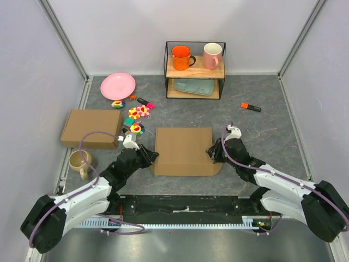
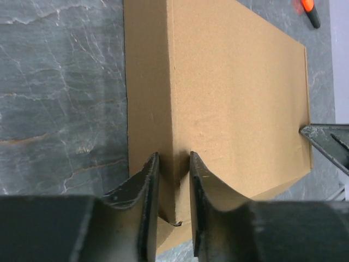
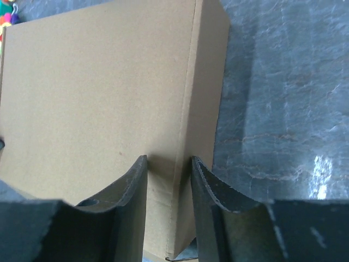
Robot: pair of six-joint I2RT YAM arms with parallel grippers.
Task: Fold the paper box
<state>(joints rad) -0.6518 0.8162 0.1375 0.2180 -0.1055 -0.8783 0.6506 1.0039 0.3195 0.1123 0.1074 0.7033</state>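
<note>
- Second cardboard box (image 1: 90, 128), closed, sits at 9 o'clock from the paper box (image 1: 182, 147). Beige mug (image 1: 80, 162) is at 8 o'clock, near the table's left edge.
- Pink plate (image 1: 118, 85) is at 11 o'clock, with flower toys (image 1: 137, 113) between the plate and the paper box. Only the top view shows the plate.
- Left gripper (image 2: 173, 158): jaws part-way apart, astride the paper box's left edge. One finger (image 2: 146, 183) is over the side wall, the other over the lid. Cannot tell if they press on it.
- Paper box: folded up, lid down, flat at table centre between both grippers. The top view shows a rounded near-right corner.
- Wire shelf (image 1: 194, 69) is at 12 o'clock, with orange mug (image 1: 181, 57) and pink mug (image 1: 212, 54) on top and teal tray (image 1: 193, 86) below.
- Right gripper (image 3: 168, 161): jaws part-way apart, astride the box's right edge. Contact unclear.
- The left wrist view also shows a right finger tip at the box's opposite edge.
- Orange marker (image 1: 251, 107) is at 2 o'clock, well apart from the box.
- Grey marbled table top (image 1: 262, 136); pale walls (image 1: 32, 65) with metal corner posts.
</note>
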